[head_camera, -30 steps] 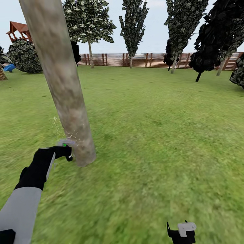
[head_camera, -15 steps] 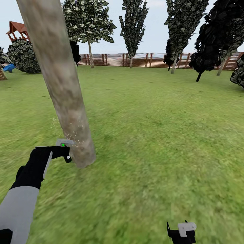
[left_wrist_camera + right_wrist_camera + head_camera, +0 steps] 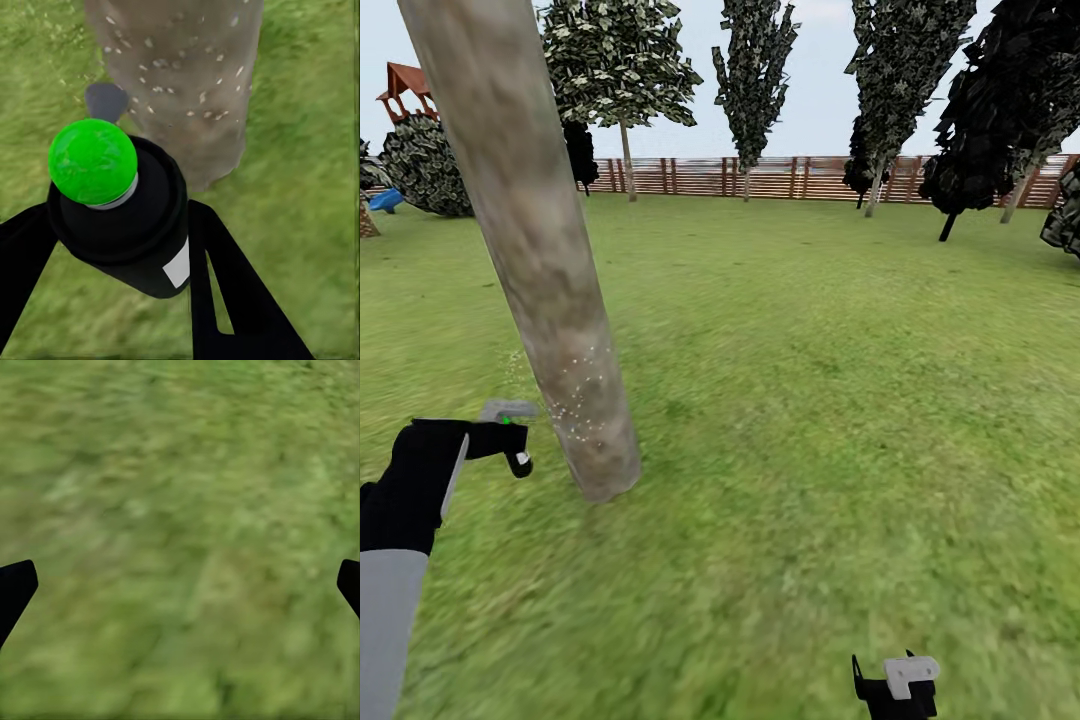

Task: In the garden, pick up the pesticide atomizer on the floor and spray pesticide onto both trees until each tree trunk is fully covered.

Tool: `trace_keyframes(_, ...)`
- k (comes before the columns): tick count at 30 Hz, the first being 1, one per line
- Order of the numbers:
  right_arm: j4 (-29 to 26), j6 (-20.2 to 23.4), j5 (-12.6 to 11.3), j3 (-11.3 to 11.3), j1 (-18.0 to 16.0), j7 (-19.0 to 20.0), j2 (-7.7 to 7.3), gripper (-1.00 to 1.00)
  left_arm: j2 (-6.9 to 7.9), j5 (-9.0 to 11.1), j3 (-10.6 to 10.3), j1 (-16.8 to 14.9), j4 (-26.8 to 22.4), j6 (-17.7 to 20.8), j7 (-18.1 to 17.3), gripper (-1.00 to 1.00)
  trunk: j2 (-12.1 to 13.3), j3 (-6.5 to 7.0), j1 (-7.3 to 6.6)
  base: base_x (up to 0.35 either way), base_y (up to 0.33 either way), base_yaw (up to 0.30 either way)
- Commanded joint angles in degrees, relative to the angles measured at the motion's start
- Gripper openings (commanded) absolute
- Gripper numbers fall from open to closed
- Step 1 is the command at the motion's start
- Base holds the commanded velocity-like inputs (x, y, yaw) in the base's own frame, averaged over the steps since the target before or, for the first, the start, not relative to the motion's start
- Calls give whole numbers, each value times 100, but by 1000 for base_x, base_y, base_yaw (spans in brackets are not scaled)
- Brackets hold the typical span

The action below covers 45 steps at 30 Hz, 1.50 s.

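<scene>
- At about 5 o'clock in the head view, low and near, the right hand (image 3: 895, 688) is seen over the grass. In its own wrist view its fingertips (image 3: 15, 589) are spread wide with only the lawn between them, so it is released and holds nothing.
- At about 8 o'clock in the head view, the left hand (image 3: 510, 440) is clenched around the pesticide atomizer (image 3: 120, 206). The dark bottle with its green top is squeezed between the two black fingers.
- Just beyond the bottle, toward 10 o'clock in the head view, the tree trunk (image 3: 545, 260) is planted in the floor (image 3: 810, 420). It is near the bottle but not touched by it.
- Small white specks of pesticide (image 3: 582, 405) are seen low on the trunk, and some are seen in the air beside it.
- The step in hand is judged to be spraying this first trunk. Most of the trunk higher up is bare, so much is left to do.
- Spray could be wasted on the grass if the bottle is aimed off to one side.
- The bottle could be dropped if the squeeze is loosened.
- Far off, from 11 to 2 o'clock, more trees (image 3: 752, 70) and a brown fence (image 3: 780, 178) are seen.
</scene>
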Motion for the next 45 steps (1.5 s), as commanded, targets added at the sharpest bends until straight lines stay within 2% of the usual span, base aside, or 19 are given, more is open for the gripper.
trace_keyframes(1,3,0,0,0,-2,0,0,100,4,9,-75,51,1,-11,-282,-100,0,0,0,0,0,0)
trace_keyframes(3,3,0,0,0,-3,0,0,100,-29,12,-73,65,19,-12,-318,-100,0,0,0,0,0,0)
trace_keyframes(6,2,0,0,0,-2,0,0,100,-237,5,-72,73,71,-34,-346,-100,0,0,0,0,0,0)
trace_keyframes(7,3,0,0,0,-3,0,0,100,-248,-3,-64,82,101,-48,-345,-100,0,0,0,0,0,0)
trace_keyframes(9,2,0,0,0,-1,0,0,100,-199,-15,-10,180,292,-93,-341,-100,0,0,0,0,0,0)
trace_keyframes(11,3,0,0,0,-2,0,0,100,-76,-32,94,273,413,-486,-327,-100,0,0,0,0,0,0)
trace_keyframes(14,3,0,0,0,1,0,0,100,-61,-28,119,347,364,-698,-302,-100,0,0,0,24,2,0)
trace_keyframes(19,4,0,0,0,-1,0,0,100,-92,-17,133,362,326,-720,-280,-100,0,0,0,285,98,0)
trace_keyframes(24,3,0,0,0,-1,0,0,100,-62,-49,136,375,353,-756,-281,-100,0,0,0,215,104,0)
trace_keyframes(27,3,0,0,0,-1,0,0,100,-32,-71,206,731,411,-805,-270,-100,0,0,0,16,8,0)
trace_keyframes(29,3,0,0,0,-1,0,0,100,-44,-72,267,836,412,-876,-248,-100,0,0,0,3,2,0)
trace_keyframes(33,4,0,0,0,0,0,2,100,-442,-62,291,935,496,-1041,-203,-100,0,0,0,0,0,0)
trace_keyframes(34,4,0,0,0,-2,0,2,100,-486,-62,300,996,576,-1203,-127,-100,0,0,0,0,0,0)
trace_keyframes(36,4,0,0,0,1,0,1,100,-511,-36,320,1234,895,-2050,474,-100,0,0,0,0,0,0)
trace_keyframes(38,4,0,0,0,-1,0,4,100,-539,-9,313,1333,1265,-2637,829,-100,0,0,0,0,0,0)
trace_keyframes(39,4,0,0,0,-1,0,6,100,-550,37,323,1362,1656,-2989,948,-100,0,0,0,0,0,0)
trace_keyframes(40,4,0,0,0,-1,0,5,100,-562,195,334,1374,1961,-3188,983,-100,0,0,0,0,0,0)
trace_keyframes(43,4,0,0,0,-1,0,5,100,-703,796,323,1385,2228,-3340,1018,-100,0,0,0,0,0,0)
trace_keyframes(45,4,0,0,0,2,0,6,100,-807,949,315,1389,2361,-3476,1050,-100,0,0,0,0,0,0)
